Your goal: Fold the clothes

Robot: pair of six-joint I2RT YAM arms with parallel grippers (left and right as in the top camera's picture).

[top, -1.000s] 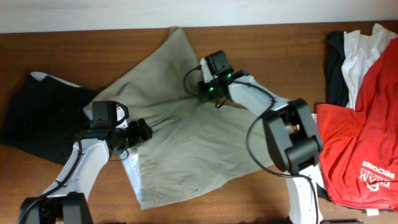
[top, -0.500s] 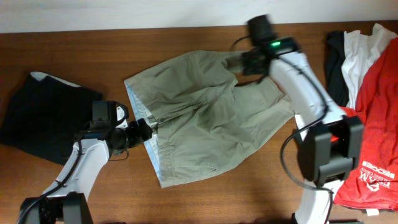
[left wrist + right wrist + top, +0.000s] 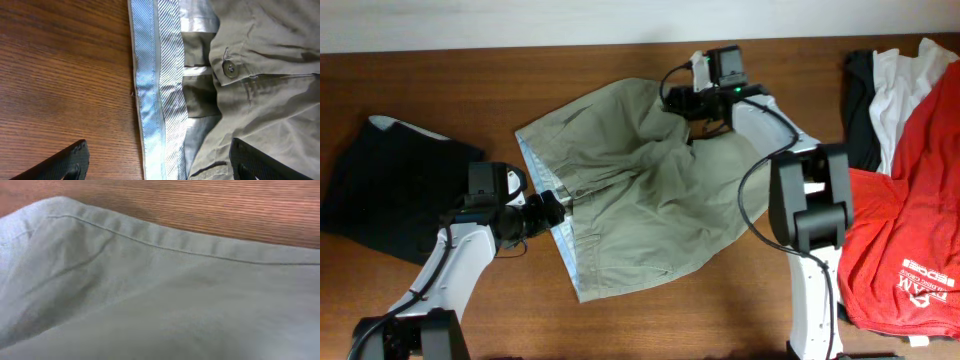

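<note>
Khaki cotton shorts [image 3: 640,195] lie rumpled mid-table, waistband to the left. My left wrist cam catches what overhead misses: striped pale blue lining [image 3: 155,85] and a button [image 3: 229,69]. My left gripper [image 3: 162,167] is spread wide over that waistband, holding nothing. My right gripper [image 3: 685,100] is at the far leg hem; clamped or not, can't tell. Bare wood table [image 3: 720,310] on the near side, black garment [image 3: 390,185] left, red T-shirt [image 3: 910,230] right.

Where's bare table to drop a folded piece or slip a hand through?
Free: the table back-left, between the black garment and the shorts; also the front strip below the shorts. Crowded: the right edge, piled with the red T-shirt and white top.
</note>
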